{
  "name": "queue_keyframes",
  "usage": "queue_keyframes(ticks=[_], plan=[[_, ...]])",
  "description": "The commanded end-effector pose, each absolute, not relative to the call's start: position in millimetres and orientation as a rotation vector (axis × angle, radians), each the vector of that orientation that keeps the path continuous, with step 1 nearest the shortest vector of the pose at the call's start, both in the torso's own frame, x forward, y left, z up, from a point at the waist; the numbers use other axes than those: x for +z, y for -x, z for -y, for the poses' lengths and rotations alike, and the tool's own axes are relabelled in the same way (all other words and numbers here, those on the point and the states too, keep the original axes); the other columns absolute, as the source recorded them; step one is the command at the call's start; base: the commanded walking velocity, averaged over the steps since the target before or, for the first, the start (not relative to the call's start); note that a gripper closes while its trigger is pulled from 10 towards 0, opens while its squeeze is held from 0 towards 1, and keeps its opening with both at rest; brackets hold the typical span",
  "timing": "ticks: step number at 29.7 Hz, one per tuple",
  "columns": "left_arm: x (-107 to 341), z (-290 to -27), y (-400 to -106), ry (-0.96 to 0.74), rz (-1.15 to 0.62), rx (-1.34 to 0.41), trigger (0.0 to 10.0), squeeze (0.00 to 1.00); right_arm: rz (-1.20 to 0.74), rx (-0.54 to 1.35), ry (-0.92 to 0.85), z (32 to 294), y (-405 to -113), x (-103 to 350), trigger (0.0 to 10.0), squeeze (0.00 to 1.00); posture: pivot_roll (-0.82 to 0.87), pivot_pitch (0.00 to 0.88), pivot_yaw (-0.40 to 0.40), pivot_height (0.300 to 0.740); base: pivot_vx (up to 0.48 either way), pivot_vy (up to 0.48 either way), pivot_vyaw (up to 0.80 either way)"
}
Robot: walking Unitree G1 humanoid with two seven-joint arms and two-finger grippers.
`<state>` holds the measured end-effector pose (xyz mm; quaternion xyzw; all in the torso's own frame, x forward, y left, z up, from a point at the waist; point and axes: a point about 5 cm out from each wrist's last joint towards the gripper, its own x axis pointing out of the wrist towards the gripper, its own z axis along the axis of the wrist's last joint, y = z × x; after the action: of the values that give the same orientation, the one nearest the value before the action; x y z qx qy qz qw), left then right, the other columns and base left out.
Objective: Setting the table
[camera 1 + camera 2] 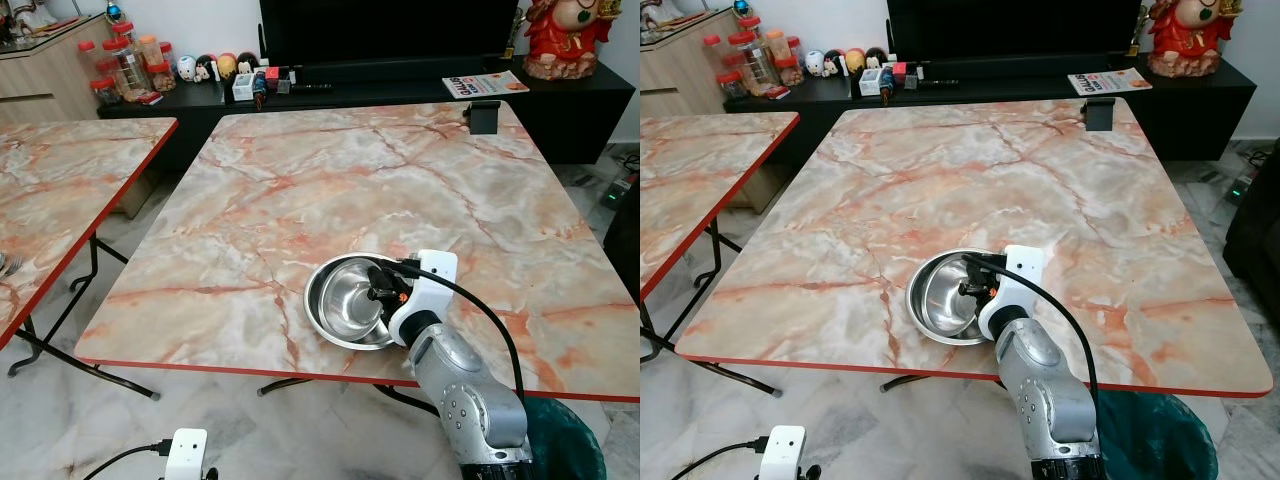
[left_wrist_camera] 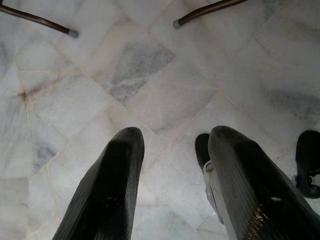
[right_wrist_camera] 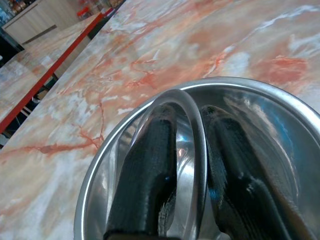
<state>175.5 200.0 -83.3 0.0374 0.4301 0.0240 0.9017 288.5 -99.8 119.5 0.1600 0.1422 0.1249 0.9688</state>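
A shiny steel bowl point(image 1: 345, 300) rests on the marble table point(image 1: 330, 180) close to its red front edge, right of the middle. A second, smaller bowl seems to be nested inside it. My right gripper point(image 1: 385, 292) reaches in over the near rim. In the right wrist view its two black fingers point(image 3: 150, 165) straddle the inner bowl's thin rim point(image 3: 195, 130), shut on it, one finger on each side. My left gripper point(image 2: 175, 135) hangs open low on the left, over the pale marble floor, holding nothing.
Another marble table point(image 1: 60, 180) stands to the left across a narrow gap. A small black holder point(image 1: 483, 115) sits at the table's far right edge. Behind is a low black cabinet point(image 1: 400, 85) with jars and a book. A green bin point(image 1: 565, 440) stands below my right arm.
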Motion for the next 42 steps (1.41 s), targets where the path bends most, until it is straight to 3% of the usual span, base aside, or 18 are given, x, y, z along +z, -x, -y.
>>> queue_keyframes(ticks=[1,3,4,6,7,10,11,28,42], plan=[[-82,-203,-177,-0.097,-0.891,0.039,10.0,0.00,-0.292,0.273,-0.308,94,-287,121,10.0,0.00,-0.11,0.030,0.105,0.740,0.000,0.000,0.00],[-82,-203,-176,-0.098,-0.891,0.039,10.0,0.00,-0.284,0.287,-0.291,93,-287,123,10.0,0.00,-0.11,0.031,0.106,0.740,0.000,0.000,0.00],[-82,-203,-177,-0.098,-0.891,0.039,10.0,0.00,-0.280,0.292,-0.288,92,-287,124,10.0,0.26,-0.11,0.031,0.106,0.740,0.000,0.000,0.00],[-82,-203,-177,-0.098,-0.891,0.038,10.0,0.00,-0.279,0.294,-0.288,92,-287,124,10.0,0.26,-0.11,0.031,0.105,0.740,0.000,0.000,0.00],[-82,-203,-177,-0.098,-0.891,0.038,10.0,0.00,-0.273,0.301,-0.282,92,-287,125,10.0,1.00,-0.11,0.032,0.106,0.740,0.000,0.000,0.00],[-82,-203,-177,-0.098,-0.890,0.036,10.0,0.00,-0.266,0.309,-0.262,91,-288,127,10.0,1.00,-0.11,0.033,0.106,0.740,0.000,0.000,0.00],[-82,-203,-177,-0.097,-0.889,0.036,10.0,0.00,-0.257,0.318,-0.233,91,-288,128,10.0,0.00,-0.11,0.032,0.105,0.740,0.000,0.000,0.00],[-78,-199,-186,-0.079,-0.866,0.023,10.0,0.00,-0.128,0.462,0.153,81,-288,154,10.0,0.00,-0.12,0.031,0.112,0.740,0.000,0.000,0.00],[-77,-198,-189,-0.072,-0.862,0.010,10.0,0.00,-0.145,0.456,0.208,86,-287,148,10.0,0.00,-0.12,0.031,0.117,0.740,0.000,0.000,0.00]])
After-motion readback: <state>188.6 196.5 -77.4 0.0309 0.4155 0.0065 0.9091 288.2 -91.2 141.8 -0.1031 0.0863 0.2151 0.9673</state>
